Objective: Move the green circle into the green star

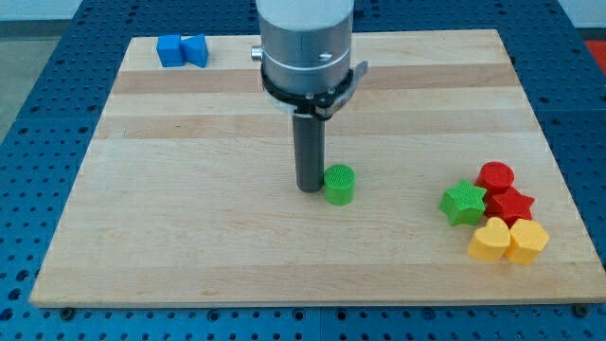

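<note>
The green circle (339, 184) stands near the middle of the wooden board (189, 237). My tip (310, 188) rests on the board right at the circle's left side, touching or almost touching it. The green star (463, 203) lies well to the view's right of the circle, at the left edge of a cluster of blocks.
Beside the green star are a red circle (495, 176), a red star (512, 205), a yellow heart (490, 240) and a yellow hexagon (527, 241). Two blue blocks (182, 49) sit at the board's top left corner.
</note>
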Available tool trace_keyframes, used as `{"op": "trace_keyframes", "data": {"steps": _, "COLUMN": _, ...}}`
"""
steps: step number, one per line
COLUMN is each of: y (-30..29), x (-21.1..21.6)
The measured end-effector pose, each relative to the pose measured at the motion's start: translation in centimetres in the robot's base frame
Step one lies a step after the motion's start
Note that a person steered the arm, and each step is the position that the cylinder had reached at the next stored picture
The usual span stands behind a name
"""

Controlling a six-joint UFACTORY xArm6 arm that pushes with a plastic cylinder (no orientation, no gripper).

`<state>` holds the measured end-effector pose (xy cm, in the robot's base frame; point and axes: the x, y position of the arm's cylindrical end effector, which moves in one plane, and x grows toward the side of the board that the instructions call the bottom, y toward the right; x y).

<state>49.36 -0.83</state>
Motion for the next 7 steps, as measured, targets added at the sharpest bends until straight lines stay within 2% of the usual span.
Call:
{"op": "trace_keyframes", "data": {"steps": 1, "y": 0.1, "x": 1.7}}
{"op": "trace_keyframes", "data": {"steps": 3, "y": 2.4, "x": 1.9}}
{"op": "trace_keyframes", "data": {"steps": 6, "y": 2.5, "x": -3.3}}
{"op": "trace_keyframes", "data": {"steps": 7, "y": 3.6, "x": -3.7}}
